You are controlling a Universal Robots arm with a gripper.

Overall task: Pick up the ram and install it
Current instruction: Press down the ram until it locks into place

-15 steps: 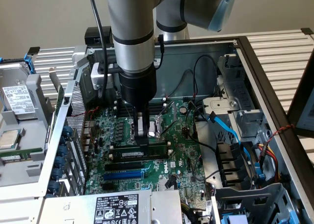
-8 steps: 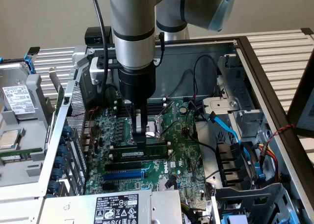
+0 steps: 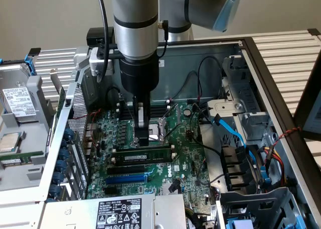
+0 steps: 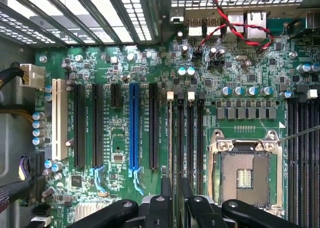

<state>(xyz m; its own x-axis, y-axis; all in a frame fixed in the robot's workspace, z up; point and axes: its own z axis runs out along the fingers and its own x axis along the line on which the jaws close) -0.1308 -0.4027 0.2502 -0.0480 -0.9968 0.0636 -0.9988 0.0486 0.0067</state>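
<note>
Inside an open computer case (image 3: 261, 63), the gripper (image 3: 144, 138) pinches the ram (image 3: 143, 152) by its upper edge. The stick stands upright on the motherboard (image 3: 185, 158), beside the empty processor socket (image 4: 245, 173)

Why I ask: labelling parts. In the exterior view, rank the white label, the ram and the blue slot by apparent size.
1. white label, though it lies nearest the camera.
2. the ram.
3. blue slot, shorter and thinner than the ram.

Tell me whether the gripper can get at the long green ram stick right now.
Probably yes: the gripper hangs right above the long green ram stick standing in its slot, with nothing between them.
</note>
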